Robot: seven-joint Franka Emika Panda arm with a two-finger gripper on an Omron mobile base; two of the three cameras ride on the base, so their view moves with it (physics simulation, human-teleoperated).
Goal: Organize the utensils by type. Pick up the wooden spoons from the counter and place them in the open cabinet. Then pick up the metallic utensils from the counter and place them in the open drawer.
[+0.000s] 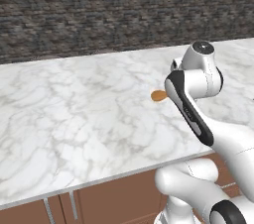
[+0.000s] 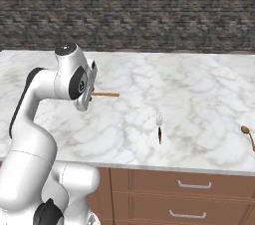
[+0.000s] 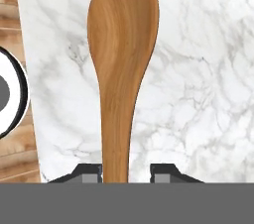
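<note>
A wooden spoon (image 3: 121, 69) runs up from between my fingertips, its broad bowl far from the hand, over the marble counter (image 3: 198, 94). My gripper (image 3: 126, 172) is shut on its handle. In the right base view the spoon (image 2: 107, 94) sticks out sideways from the hand, above the counter. Its bowl (image 1: 158, 95) peeks out left of the arm in the left base view. A second wooden spoon (image 2: 247, 135) lies on the counter at the right edge of the right base view. A metallic utensil with a dark handle (image 2: 159, 125) lies near the counter's front. The open cabinet and open drawer are out of view.
The white marble counter (image 1: 74, 119) stretches wide, backed by a dark stone wall (image 2: 149, 10). Brown closed drawer fronts with metal handles (image 2: 194, 185) sit below the counter's front edge. My own arm stands over the counter's front.
</note>
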